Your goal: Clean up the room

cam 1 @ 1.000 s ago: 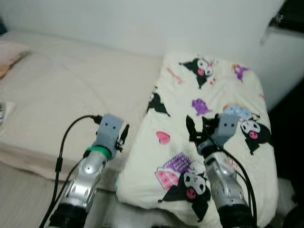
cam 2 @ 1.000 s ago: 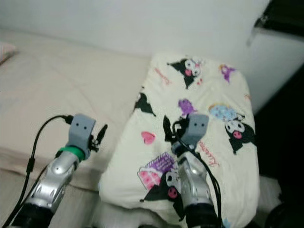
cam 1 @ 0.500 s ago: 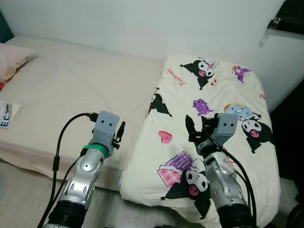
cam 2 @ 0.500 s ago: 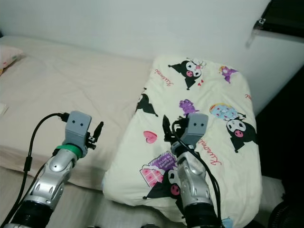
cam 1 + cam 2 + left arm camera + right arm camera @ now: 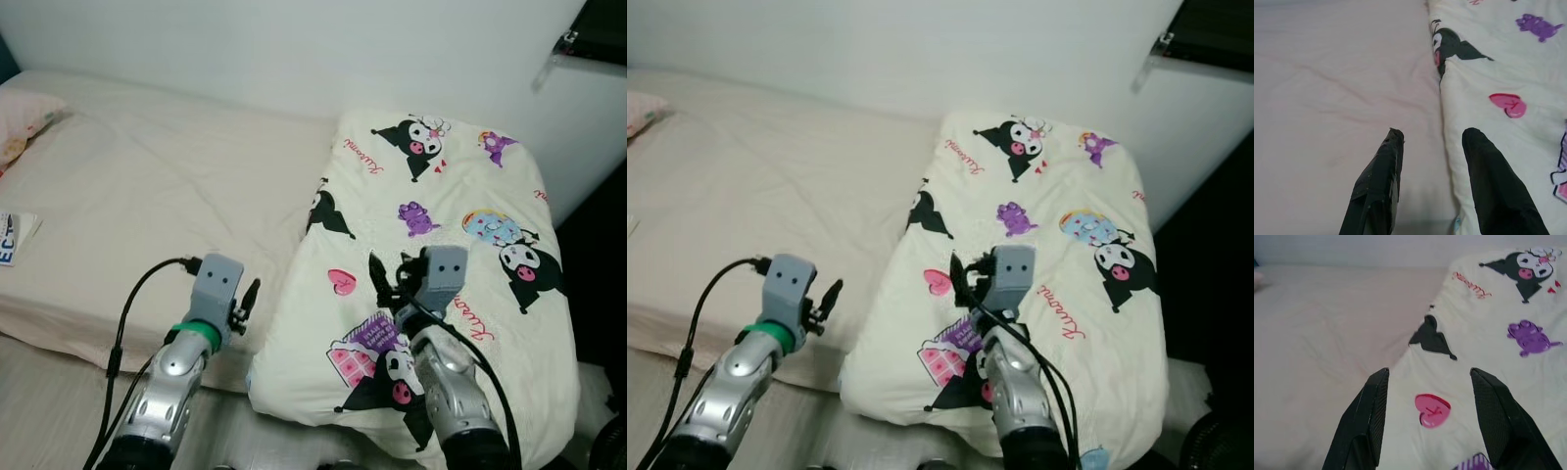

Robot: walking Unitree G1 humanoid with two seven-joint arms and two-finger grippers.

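Head view: I see the folded cartoon quilt (image 5: 431,264) lying at 3 o'clock on the bed (image 5: 147,186).

Left wrist: left gripper (image 5: 1432,139), fingers spread, hovers over the quilt's edge.

Right wrist: right gripper (image 5: 1430,377), fingers spread, hangs above the pink heart (image 5: 1432,410).

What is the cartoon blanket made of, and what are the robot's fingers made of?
The cartoon blanket looks like soft padded fabric, probably cotton: it puffs up thick, with gentle creases and a matte printed surface. The left gripper's fingers look like hard black plastic or rubber; the right gripper's fingers show a fine grid texture. The exact material cannot be told.
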